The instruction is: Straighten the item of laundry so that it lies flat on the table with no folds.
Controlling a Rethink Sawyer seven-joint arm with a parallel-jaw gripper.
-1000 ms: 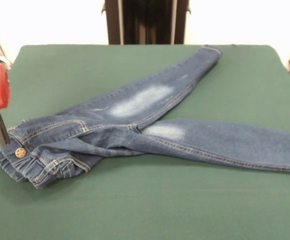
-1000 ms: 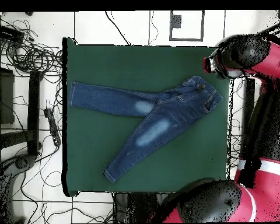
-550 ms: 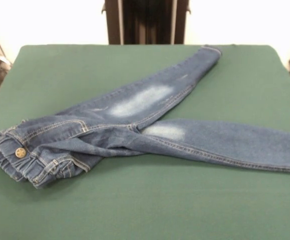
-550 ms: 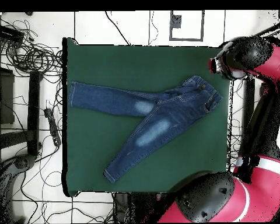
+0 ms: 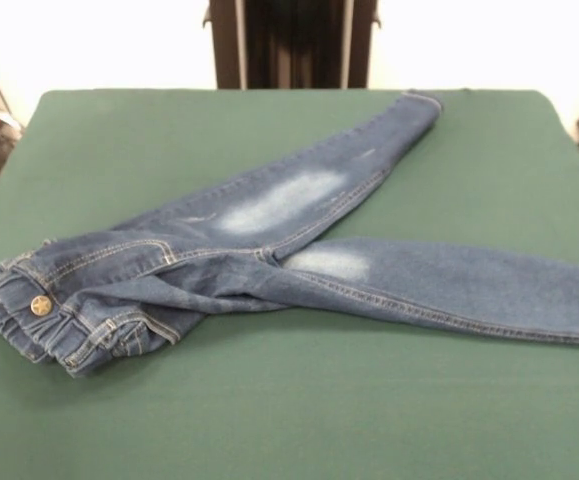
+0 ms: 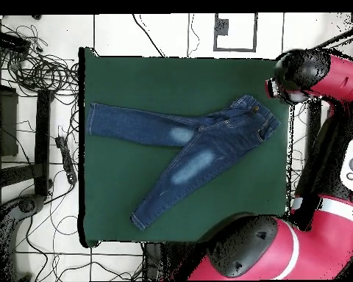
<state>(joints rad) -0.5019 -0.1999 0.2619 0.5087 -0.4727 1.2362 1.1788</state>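
Green felt covers the table [image 5: 269, 420], and the jeans [image 5: 269, 250] lie across its middle. Their 2 legs splay apart in a V away from the waistband [image 5: 29, 325], which is bunched and rumpled around the brass button [image 5: 40, 305]. Just off the table edge beside that waistband hangs the arm's head [image 6: 301, 73]; I cannot tell whether its gripper is clenched or released.
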